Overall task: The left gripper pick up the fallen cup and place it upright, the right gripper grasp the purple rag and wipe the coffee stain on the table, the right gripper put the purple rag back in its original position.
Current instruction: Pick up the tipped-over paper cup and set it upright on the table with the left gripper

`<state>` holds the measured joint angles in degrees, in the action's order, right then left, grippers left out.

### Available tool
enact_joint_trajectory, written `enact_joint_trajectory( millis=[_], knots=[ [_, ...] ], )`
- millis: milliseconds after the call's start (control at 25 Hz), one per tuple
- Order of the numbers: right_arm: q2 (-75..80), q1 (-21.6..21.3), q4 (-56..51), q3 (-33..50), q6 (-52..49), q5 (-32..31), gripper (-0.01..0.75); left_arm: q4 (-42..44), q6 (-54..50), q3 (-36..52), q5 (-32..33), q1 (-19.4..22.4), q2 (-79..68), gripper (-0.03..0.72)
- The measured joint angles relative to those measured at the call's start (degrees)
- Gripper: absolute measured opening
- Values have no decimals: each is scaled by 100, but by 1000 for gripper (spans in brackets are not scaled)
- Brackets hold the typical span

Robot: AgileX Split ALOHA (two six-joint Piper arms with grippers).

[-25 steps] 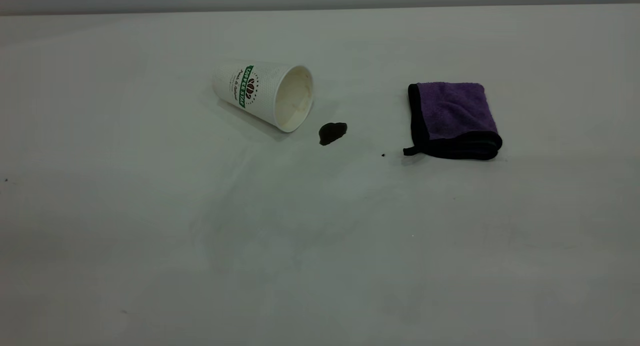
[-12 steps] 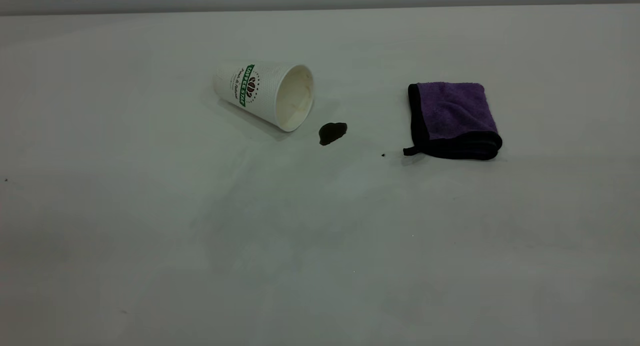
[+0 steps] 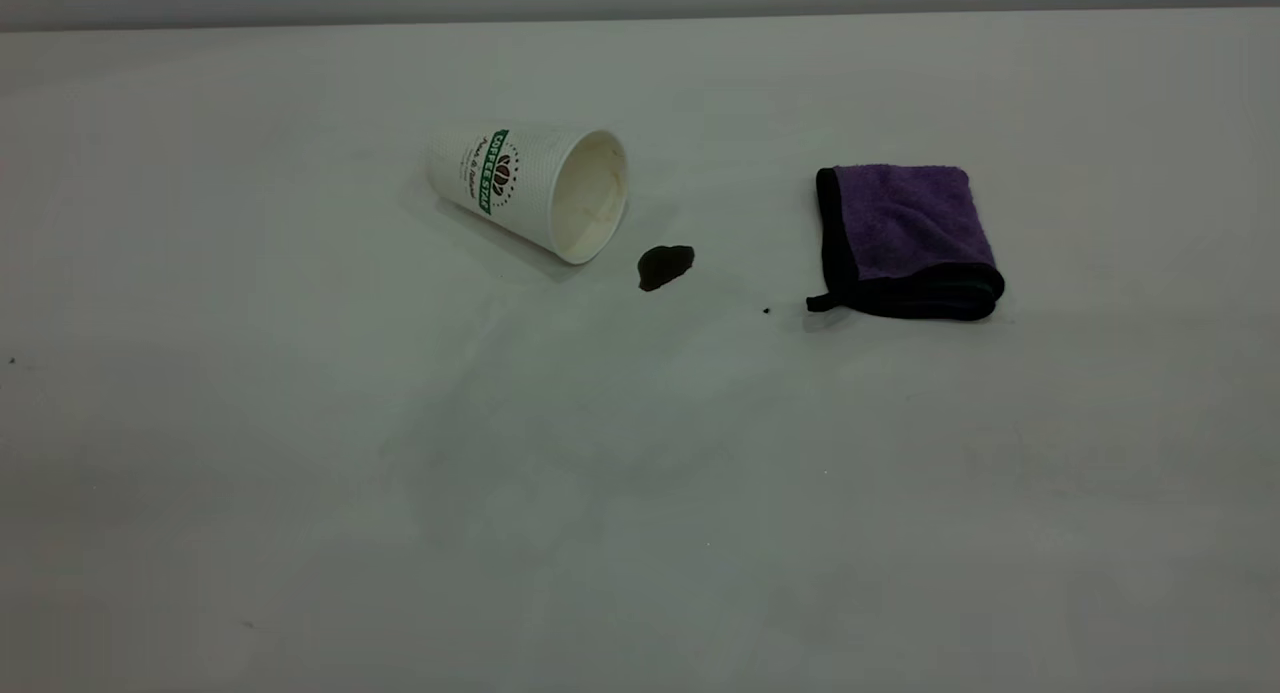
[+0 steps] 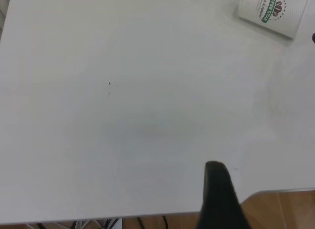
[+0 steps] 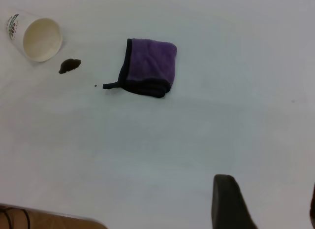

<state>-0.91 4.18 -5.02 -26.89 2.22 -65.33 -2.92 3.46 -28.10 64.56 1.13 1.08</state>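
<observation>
A: What takes up most of the scene?
B: The table (image 3: 640, 493), pale and faintly smudged. The purple rag (image 3: 905, 241) lies folded flat on it, its black loop tab pointing toward a tiny dark speck (image 3: 766, 311).

A: And the cup?
B: The cup (image 3: 530, 188) lies on its side, well apart from the rag, its open mouth turned toward the coffee stain (image 3: 664, 266), which sits just beside the rim, between cup and rag.

A: The claws?
B: Neither shows in the exterior view. One dark finger of the left gripper (image 4: 220, 199) appears near the table's edge, far from the cup; open or closed, I cannot tell. The right gripper (image 5: 266, 204) hangs well clear of the rag, its two fingers spread apart, holding nothing.
</observation>
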Motion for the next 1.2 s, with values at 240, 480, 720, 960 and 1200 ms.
enact_joint_trajectory(
  millis=[240,480,720,960,1200],
  knots=[
    [0,0,0,0,0,0,426,0,0,0,0,0,0,534],
    [0,0,0,0,0,0,426,7,96,-292,-107,0,-121,545],
    [0,0,0,0,0,0,426,-92,175,-978,-175,0,-1717,592],
    [0,0,0,0,0,0,426,-495,375,-1629,-912,0,-3952,596],
    [0,0,-5,0,0,0,426,-2352,1832,-1927,-1715,-34,-5802,591]
  ],
)
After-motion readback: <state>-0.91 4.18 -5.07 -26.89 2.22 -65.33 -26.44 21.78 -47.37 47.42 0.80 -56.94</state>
